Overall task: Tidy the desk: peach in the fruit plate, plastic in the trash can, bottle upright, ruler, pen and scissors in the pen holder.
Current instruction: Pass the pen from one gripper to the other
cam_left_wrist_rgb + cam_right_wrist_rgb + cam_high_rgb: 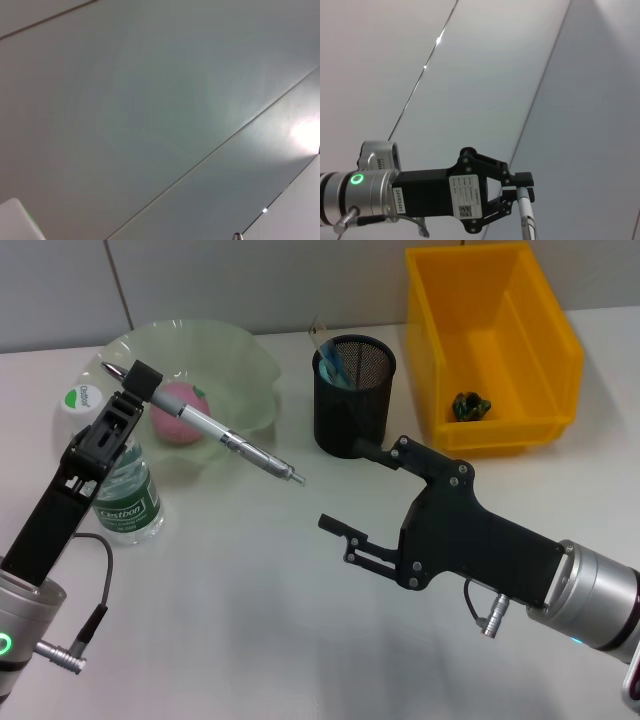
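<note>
Left gripper (140,380): raised above the desk's left side, over the near rim of the fruit plate, fingers closed on the pen near its upper end.
Pen (225,440): silver and white, held clear of the desk, slanting down toward the right gripper; tip just short of its open fingers.
Right gripper (345,540): raised over the middle of the desk, fingers apart, nothing between them.
Peach (178,412): pink, lying inside the fruit plate (240,360), partly behind the left gripper.
Bottle (125,490): upright on the desk, green label, just in front of the plate, beside the left arm.
Pen holder (355,395): black mesh cup standing between plate and trash can; a blue-handled item and a clear ruler stand in it.
Trash can (490,350): yellow bin at far right; a dark crumpled piece of plastic (470,406) lies on its floor.
Right wrist view: shows the left gripper (517,187) clamped on the pen (526,215).
</note>
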`<state>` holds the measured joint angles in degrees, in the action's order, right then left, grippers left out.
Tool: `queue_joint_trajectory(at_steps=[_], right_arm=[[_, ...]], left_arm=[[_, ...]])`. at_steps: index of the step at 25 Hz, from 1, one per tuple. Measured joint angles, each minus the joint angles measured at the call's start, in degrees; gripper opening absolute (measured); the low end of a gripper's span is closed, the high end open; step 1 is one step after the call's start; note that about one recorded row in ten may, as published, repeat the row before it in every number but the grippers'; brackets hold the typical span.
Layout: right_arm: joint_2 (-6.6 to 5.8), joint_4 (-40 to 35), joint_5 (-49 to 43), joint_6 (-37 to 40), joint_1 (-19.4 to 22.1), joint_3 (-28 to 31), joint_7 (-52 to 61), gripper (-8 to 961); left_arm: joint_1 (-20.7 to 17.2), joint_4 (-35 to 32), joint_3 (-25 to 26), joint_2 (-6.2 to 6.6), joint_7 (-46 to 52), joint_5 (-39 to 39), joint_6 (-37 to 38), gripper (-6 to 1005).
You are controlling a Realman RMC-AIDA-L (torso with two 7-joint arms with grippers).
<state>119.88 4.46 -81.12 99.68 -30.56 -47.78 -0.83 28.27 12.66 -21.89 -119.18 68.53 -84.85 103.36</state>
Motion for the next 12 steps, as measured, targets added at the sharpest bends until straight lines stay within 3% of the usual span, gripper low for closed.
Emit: queue_joint_trajectory(at_steps=[12], right_arm=[[0.00,4.21,-0.71,-0.77,-2.72,2.04,-9.52,673]], left_arm=[[-0.10,0.75,0.01,0.00,1.35,0.04,0.14,193]])
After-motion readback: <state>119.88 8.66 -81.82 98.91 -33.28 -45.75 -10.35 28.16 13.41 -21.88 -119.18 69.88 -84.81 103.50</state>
